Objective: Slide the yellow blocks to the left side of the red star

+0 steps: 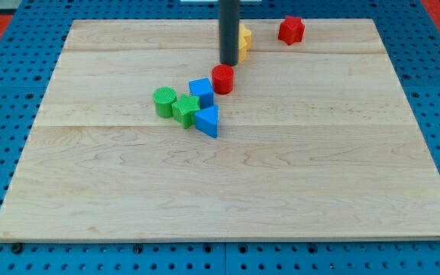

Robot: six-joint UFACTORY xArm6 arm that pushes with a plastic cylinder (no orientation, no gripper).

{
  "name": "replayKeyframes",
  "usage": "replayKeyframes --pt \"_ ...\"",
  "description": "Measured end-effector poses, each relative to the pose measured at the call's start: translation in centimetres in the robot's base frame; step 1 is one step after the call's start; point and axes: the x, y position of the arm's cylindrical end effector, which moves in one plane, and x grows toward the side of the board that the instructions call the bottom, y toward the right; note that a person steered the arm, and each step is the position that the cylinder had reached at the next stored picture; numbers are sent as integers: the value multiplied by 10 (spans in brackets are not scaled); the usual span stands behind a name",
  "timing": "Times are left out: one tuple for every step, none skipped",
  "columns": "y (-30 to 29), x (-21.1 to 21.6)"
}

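Observation:
The red star (291, 30) sits near the view's top, right of centre. A yellow block (244, 40) lies to its left, mostly hidden behind my rod, so its shape and whether it is more than one block cannot be made out. My tip (228, 63) rests on the board just left of and below the yellow block, touching or nearly touching it, and just above the red cylinder (222, 79).
Below the tip lies a cluster: a blue cube (201, 91), a green cylinder (164, 101), a green star (185, 108) and a blue triangle (208, 121). The wooden board (228, 191) lies on a blue perforated table.

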Motion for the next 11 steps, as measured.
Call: replayKeyframes --pt "16 -16" --pt "-29 -18" --pt "-12 -48" --pt "54 -12" --pt "3 -2" --pt "-93 -30" --pt "-35 -66" --pt "4 -81" --pt "-12 -82" --pt "-4 -99" --pt "28 -86"
